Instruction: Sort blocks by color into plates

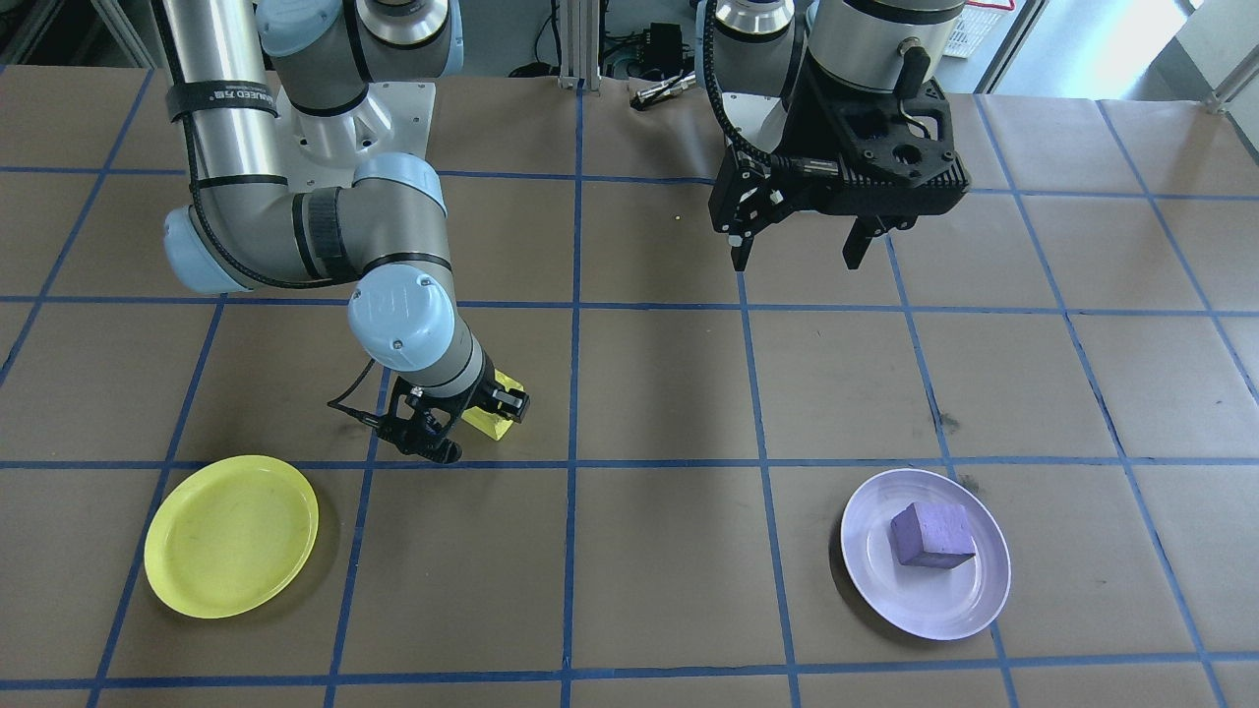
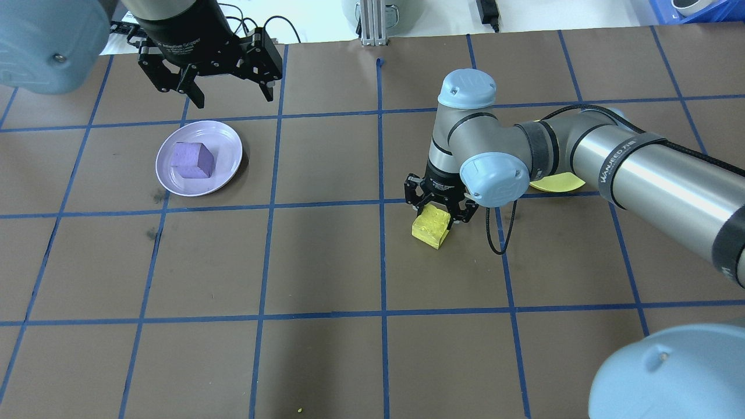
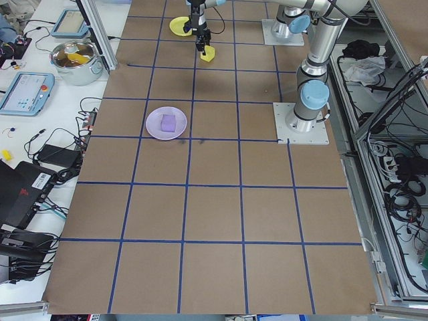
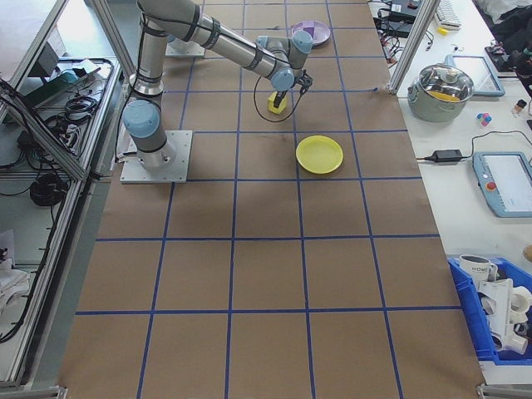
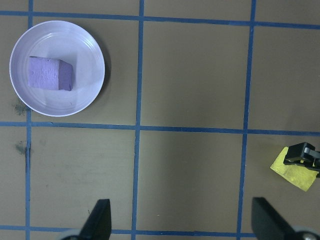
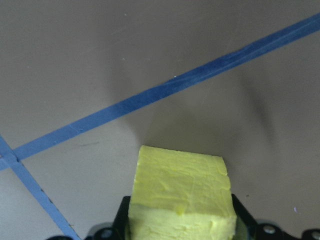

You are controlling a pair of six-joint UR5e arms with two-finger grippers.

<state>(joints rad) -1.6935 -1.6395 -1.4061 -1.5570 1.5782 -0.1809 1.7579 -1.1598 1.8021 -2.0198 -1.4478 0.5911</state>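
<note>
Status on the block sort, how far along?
Half done: the purple block sits in the lavender plate, and the left claw hangs open off to the side of it. In hand: the right claw is shut on the yellow block, near the table. Left: getting it into the empty yellow plate.

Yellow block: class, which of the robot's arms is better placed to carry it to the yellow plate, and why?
The right. Its gripper already has its fingers closed on the yellow block, near the yellow plate. The left gripper hangs open and empty near the lavender plate, where the purple block already sits.
</note>
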